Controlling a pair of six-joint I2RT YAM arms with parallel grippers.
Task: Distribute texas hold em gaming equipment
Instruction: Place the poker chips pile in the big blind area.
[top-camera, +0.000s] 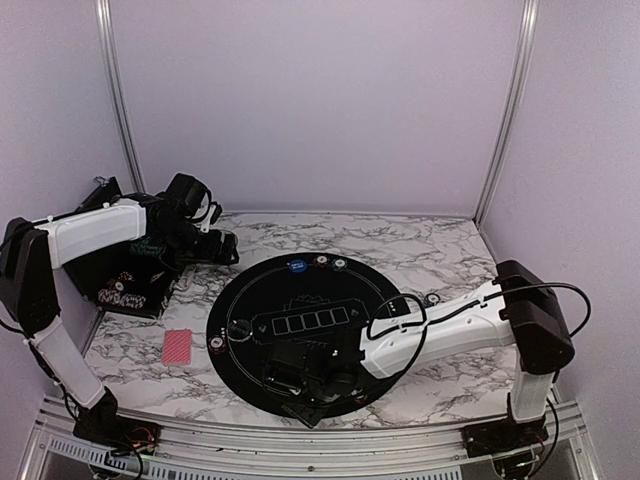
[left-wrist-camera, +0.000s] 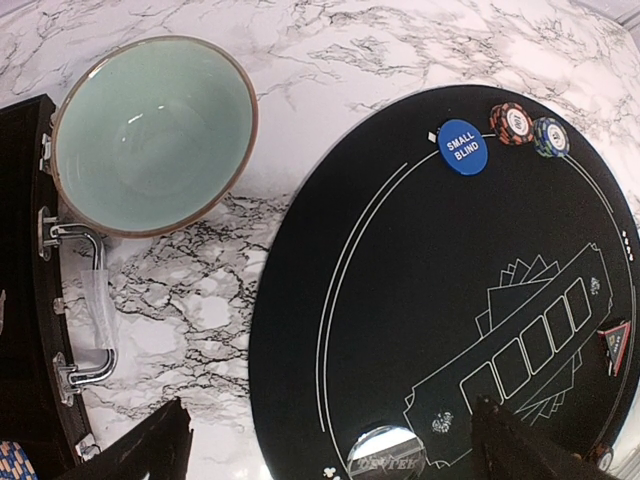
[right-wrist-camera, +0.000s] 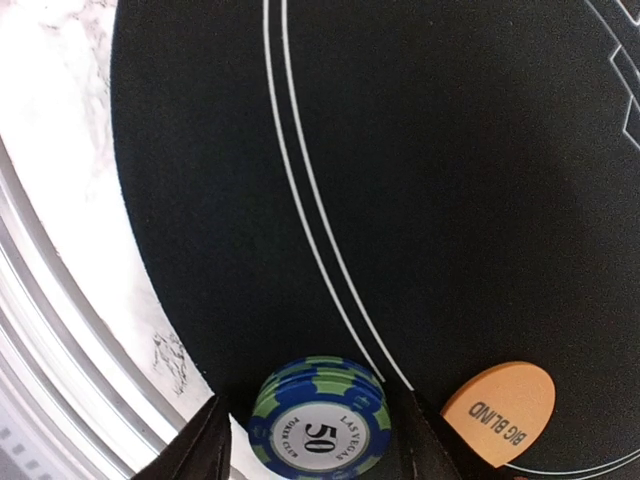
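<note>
Chips (left-wrist-camera: 512, 123) placed at mat's (top-camera: 240, 300) 12 and 6 o'clock; cards (top-camera: 177, 346) undealt; right fingers (right-wrist-camera: 205, 455) loosely straddle 50-chip (right-wrist-camera: 320, 435), left fingers (left-wrist-camera: 150, 450) spread, empty.

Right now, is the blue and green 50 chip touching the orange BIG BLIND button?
Apart. The right wrist view shows the 50 chip and the BIG BLIND button side by side with a clear gap between them.

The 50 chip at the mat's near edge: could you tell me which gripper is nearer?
Right. The right gripper has its fingers either side of the 50 chip; the left gripper hovers beyond the mat, at far left.
</note>
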